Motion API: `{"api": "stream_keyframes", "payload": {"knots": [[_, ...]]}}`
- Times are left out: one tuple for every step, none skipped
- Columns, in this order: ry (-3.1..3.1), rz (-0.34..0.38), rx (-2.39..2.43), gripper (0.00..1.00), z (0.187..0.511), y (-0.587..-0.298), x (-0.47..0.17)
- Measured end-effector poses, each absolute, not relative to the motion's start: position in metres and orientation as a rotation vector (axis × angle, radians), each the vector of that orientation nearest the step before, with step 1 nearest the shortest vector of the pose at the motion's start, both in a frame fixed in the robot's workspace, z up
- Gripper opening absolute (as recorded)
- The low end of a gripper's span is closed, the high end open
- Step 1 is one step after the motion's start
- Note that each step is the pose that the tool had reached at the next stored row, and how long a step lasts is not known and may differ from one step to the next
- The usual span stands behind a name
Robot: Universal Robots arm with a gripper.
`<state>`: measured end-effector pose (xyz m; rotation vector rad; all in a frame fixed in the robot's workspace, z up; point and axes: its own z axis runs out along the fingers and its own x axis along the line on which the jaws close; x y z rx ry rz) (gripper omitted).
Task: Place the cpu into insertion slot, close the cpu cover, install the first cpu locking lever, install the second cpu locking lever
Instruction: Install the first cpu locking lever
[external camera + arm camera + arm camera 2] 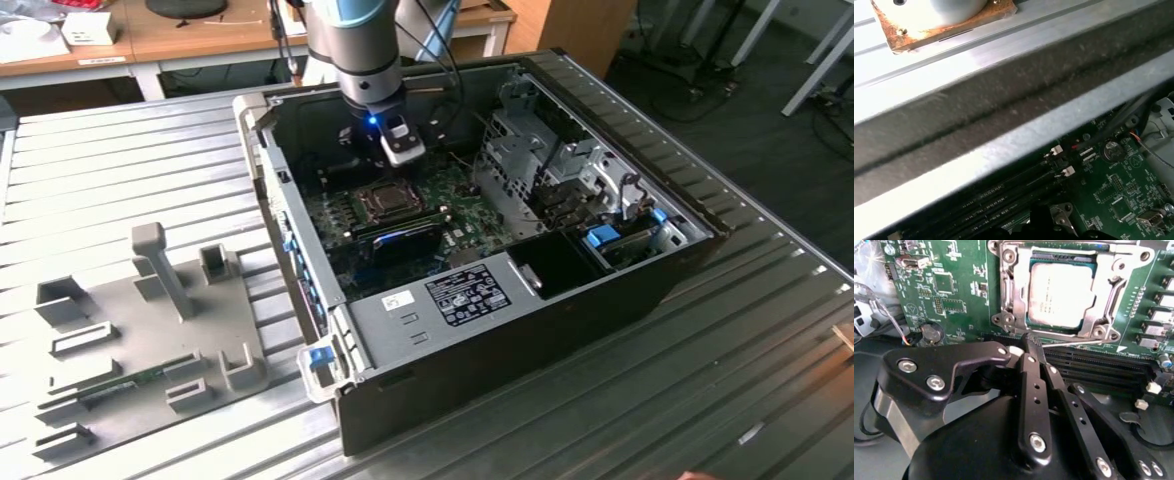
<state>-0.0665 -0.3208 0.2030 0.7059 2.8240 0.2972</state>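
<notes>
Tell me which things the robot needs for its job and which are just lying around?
For the job:
- flat square pale silvery grey metal cpu, sitting in its socket
- thin silvery metal cpu cover, closed around the cpu
- black gripper, closed beside a thin wire lever

Just lying about:
- long black memory slots
- grey plastic fixture tray

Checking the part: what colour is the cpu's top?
Pale silvery grey cpu, best in the second wrist view.

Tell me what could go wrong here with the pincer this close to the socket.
The pincer sits at a thin metal lever running along the cpu cover; it might slip off so slim a rod. The cover lies over the cpu, so a skewed push could stress it. Memory slots right beneath the fingertips could get scraped.
</notes>
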Motion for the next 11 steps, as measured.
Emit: {"api": "stream_keyframes", "payload": {"knots": [[2.824, 0.297, 0.706, 0.10, 0.2030, -0.3194, -0.0673], [2.823, 0.297, 0.706, 0.10, 0.2030, -0.3181, -0.0681], [2.822, 0.298, 0.706, 0.10, 0.2030, -0.3174, -0.0690], [2.822, 0.298, 0.706, 0.10, 0.2030, -0.3169, -0.0697], [2.821, 0.298, 0.706, 0.10, 0.2030, -0.3165, -0.0703], [2.821, 0.298, 0.706, 0.10, 0.2030, -0.3160, -0.0709], [2.821, 0.298, 0.706, 0.10, 0.2029, -0.3155, -0.0715], [2.820, 0.298, 0.706, 0.10, 0.2030, -0.3151, -0.0721], [2.819, 0.298, 0.706, 0.10, 0.2029, -0.3146, -0.0727], [2.819, 0.298, 0.706, 0.10, 0.2029, -0.3142, -0.0732], [2.819, 0.298, 0.707, 0.10, 0.2029, -0.3142, -0.0736]]}}
